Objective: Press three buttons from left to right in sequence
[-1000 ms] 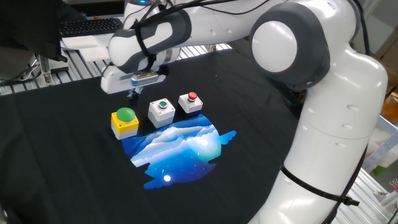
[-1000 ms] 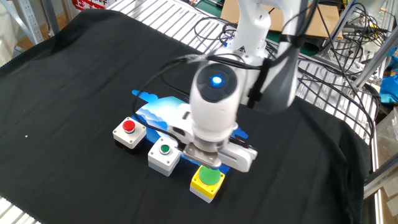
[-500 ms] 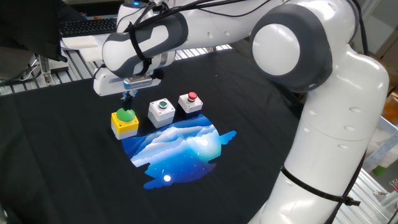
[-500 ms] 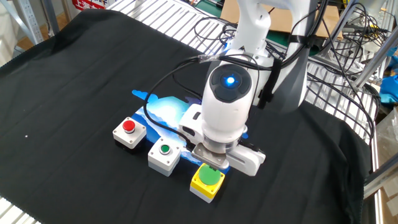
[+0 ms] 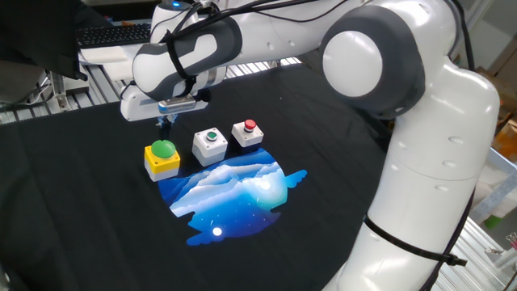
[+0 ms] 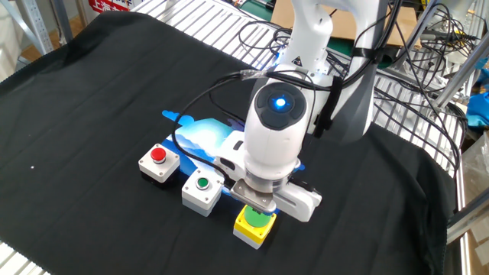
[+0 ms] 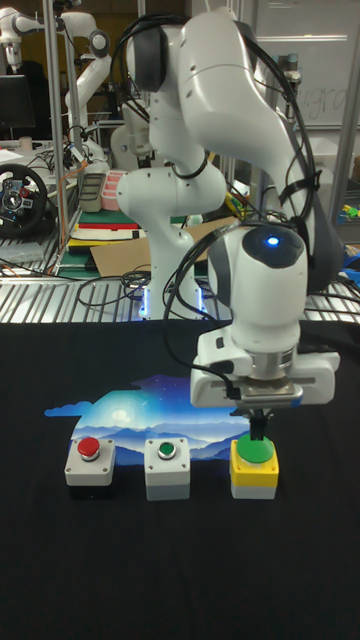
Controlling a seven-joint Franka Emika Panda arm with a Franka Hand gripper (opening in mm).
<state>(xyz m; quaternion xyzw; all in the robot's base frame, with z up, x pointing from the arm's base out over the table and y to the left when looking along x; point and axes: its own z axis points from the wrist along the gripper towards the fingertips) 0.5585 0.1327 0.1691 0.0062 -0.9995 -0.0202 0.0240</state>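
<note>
1. Over the table (image 5: 73,202), claw (image 7: 259,432) hangs at yellow box (image 5: 161,160); its dome may go unpressed if the push is shallow. Finger state: closed.
2. White green-button box (image 5: 210,145) just beside: sideways drift risks clipping it.
3. Red-button box (image 5: 248,133), far right: out-of-order press.

The arm reaches low, wrist vertical, gripper (image 7: 257,428) pointing straight down.
</note>
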